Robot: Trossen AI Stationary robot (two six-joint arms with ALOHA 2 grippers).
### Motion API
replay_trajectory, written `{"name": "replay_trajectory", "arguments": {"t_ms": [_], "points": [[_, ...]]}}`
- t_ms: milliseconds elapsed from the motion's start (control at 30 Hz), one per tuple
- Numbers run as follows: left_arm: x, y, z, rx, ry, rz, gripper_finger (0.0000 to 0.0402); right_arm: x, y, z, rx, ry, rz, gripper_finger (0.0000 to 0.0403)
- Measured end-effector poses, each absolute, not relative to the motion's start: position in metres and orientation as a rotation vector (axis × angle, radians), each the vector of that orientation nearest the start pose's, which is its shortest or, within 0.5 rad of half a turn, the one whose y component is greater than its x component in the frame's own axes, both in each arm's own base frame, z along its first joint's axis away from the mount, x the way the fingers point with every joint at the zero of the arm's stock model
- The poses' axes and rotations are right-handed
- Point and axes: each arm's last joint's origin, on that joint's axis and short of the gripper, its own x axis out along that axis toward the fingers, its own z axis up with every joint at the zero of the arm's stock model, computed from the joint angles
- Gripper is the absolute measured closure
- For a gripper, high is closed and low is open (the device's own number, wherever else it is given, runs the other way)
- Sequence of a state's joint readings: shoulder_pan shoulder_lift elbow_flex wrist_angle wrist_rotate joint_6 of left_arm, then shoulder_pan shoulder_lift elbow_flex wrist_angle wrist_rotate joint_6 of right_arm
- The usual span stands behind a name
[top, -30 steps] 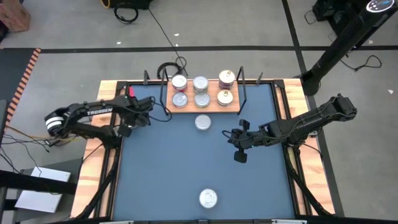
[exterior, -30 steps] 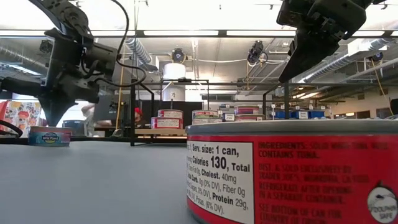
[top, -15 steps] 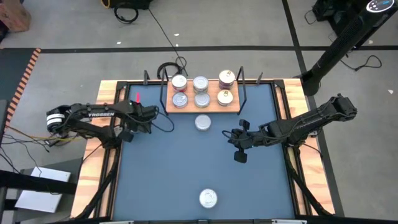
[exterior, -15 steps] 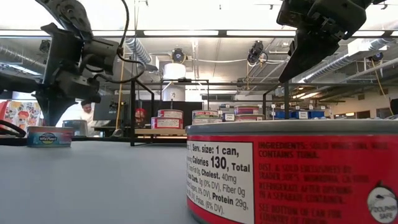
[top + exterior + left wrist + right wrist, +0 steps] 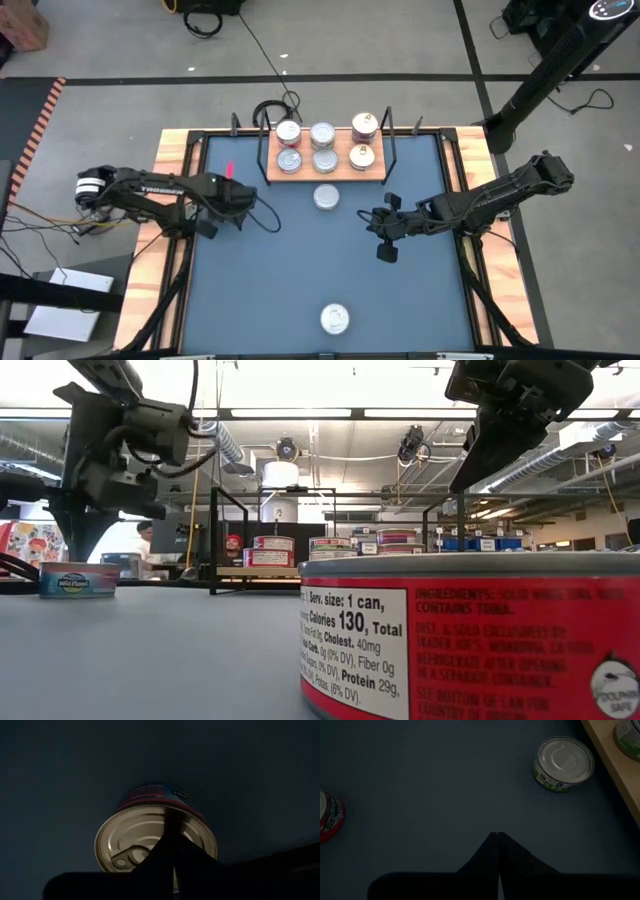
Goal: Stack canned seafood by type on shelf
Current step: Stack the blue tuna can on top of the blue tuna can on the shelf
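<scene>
The left claw (image 5: 238, 205) has swung nearer, fingers closed, pressing on a pink-labelled tin (image 5: 156, 834) at the table's left; it should lift and open before descending again, while the closed right claw (image 5: 384, 232) waits right.

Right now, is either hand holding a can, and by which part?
Neither. The left hand is shut and pressing on a pink-labelled round tin with a silver pull-tab lid; the right hand is shut over bare blue table.

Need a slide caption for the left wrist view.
Left gripper, fingers shut, pressing on a pink-and-blue-labelled silver-lidded tin on the dark blue table.
</scene>
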State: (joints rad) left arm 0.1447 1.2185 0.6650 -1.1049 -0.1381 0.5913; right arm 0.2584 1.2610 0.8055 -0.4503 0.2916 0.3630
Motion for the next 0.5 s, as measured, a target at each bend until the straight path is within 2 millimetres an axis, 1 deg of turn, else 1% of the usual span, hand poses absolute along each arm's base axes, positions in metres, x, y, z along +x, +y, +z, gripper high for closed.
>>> {"name": "replay_trajectory", "arguments": {"t_ms": [200, 300, 500], "points": [[0.169, 0.021, 0.186, 0.465, 1.589, -0.303, 0.0396, 0.239, 0.055, 0.226, 0.094, 0.850, -0.186, 0.0394], [0.173, 0.019, 0.184, 0.465, 1.586, -0.319, 0.0396, 0.239, 0.055, 0.226, 0.096, 0.852, -0.182, 0.0394], [0.181, 0.009, 0.175, 0.514, 1.656, -0.378, 0.0396, 0.239, 0.055, 0.226, 0.100, 0.856, -0.174, 0.0394]]}}
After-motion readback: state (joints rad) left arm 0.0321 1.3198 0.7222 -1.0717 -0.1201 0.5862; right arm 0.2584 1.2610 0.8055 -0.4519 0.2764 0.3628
